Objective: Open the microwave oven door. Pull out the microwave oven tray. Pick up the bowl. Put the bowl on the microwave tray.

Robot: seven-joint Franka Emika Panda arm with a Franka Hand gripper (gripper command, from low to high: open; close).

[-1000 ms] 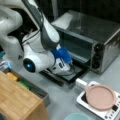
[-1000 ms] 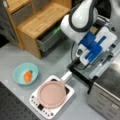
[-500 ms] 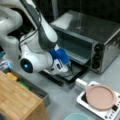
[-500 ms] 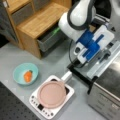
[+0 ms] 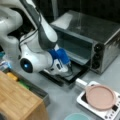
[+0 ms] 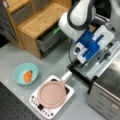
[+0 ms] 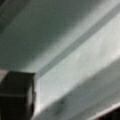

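Microwave oven door lies lowered open. Gripper sits low over it at the cavity mouth; grip state cannot be told. Bowl rests well apart on the desk, apparently holding 1 orange item.

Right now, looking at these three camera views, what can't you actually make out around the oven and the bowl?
- Gripper: in one front view the arm's own body hides its fingertips above the lowered microwave oven door.
- Microwave oven tray: cannot be told apart inside the microwave oven.
- Bowl: whole in a front view; cut off by the bottom edge in a front view.
- Wrist view: only a black gripper finger and a blurred grey surface.
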